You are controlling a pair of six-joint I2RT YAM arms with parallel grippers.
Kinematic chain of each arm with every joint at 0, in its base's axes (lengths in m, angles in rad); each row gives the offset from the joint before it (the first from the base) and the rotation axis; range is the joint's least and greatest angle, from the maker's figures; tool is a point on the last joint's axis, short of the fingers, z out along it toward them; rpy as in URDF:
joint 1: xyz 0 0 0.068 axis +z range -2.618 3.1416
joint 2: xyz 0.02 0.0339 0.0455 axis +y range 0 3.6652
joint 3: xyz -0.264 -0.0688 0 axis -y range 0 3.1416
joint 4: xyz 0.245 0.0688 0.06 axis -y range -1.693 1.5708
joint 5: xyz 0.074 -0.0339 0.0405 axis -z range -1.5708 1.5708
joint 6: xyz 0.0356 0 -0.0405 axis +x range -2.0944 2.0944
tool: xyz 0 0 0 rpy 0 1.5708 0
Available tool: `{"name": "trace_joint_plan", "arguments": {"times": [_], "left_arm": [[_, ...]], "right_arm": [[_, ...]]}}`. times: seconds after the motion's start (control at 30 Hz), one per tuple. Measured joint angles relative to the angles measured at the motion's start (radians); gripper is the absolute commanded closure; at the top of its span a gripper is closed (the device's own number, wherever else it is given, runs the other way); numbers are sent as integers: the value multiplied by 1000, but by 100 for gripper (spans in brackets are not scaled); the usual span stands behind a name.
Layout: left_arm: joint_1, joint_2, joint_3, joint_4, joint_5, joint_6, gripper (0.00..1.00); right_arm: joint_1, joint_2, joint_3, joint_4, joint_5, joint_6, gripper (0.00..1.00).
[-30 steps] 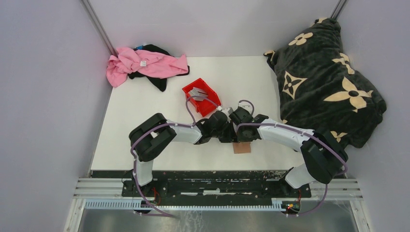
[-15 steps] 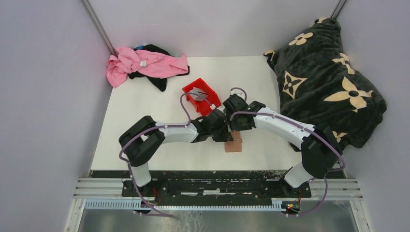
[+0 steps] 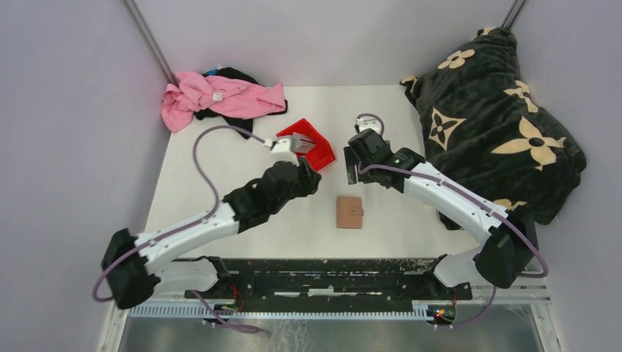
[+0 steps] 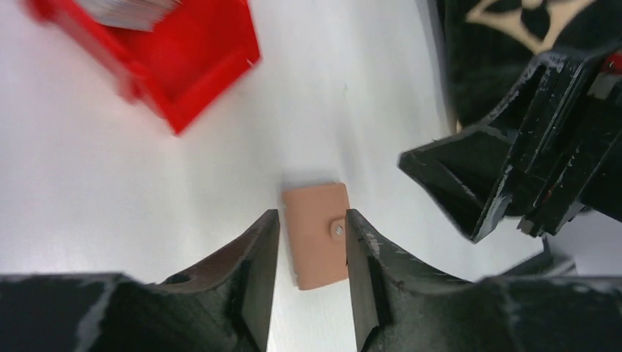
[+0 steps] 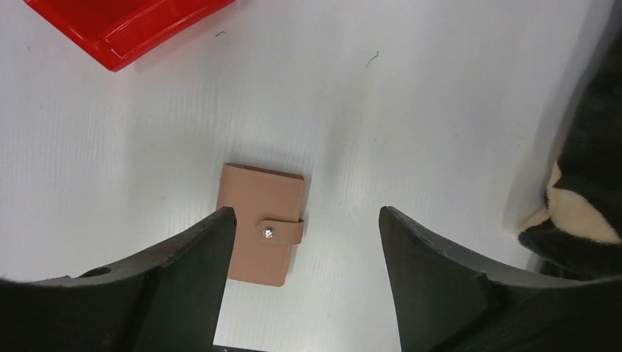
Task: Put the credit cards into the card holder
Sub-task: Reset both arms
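Both arms had drawn apart since a second earlier, when you saw them huddled wrist to wrist over the middle of the bench (image 3: 220,176). The left tool (image 4: 311,220) had backed toward 10 o'clock and the right tool (image 5: 306,214) toward 12 o'clock. The card holder (image 3: 349,212), then half hidden beneath them, lay uncovered, shifted slightly toward 10 o'clock of its former spot.

Top view: you found the holder flat on the bench, between the two tools and touching neither, toward 6 o'clock of the bench's middle. It was folded shut, its tab crossing one long edge and fastened by a small silver snap.

Left wrist view: you saw the left tool's fingers parted and gripping nothing, with the holder showing on the bench below the gap. The right tool stood at 3 o'clock of that view.

Right wrist view: the right tool's fingers stood wide apart and empty, with the holder below and nearer the left finger.

The red bin (image 3: 319,150) sat at 11 o'clock of the holder, well apart from it. The credit cards (image 4: 130,9), a grey stack, rested inside it. A pink cloth (image 3: 220,95) lay at the bench's 10 o'clock corner, and a dark flowered blanket (image 3: 499,110) lay along its 2 o'clock side.
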Motion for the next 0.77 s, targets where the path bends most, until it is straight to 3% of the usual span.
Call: {"name": "trace_joint_plan", "arguments": {"times": [0.1, 0.23, 0.5, 0.77], "left_arm": [[0, -209, -118, -3, -144, 6, 52], [0, -360, -234, -25, -322, 6, 52], [0, -377, -329, -124, -518, 5, 51], [0, -346, -331, -139, -568, 5, 51]], "right_arm": [[-8, -24, 0, 0, 29, -9, 10], [-11, -42, 0, -1, 80, -11, 0], [-11, -45, 0, -48, 205, -6, 0], [-11, -61, -16, -49, 271, -20, 0]]}}
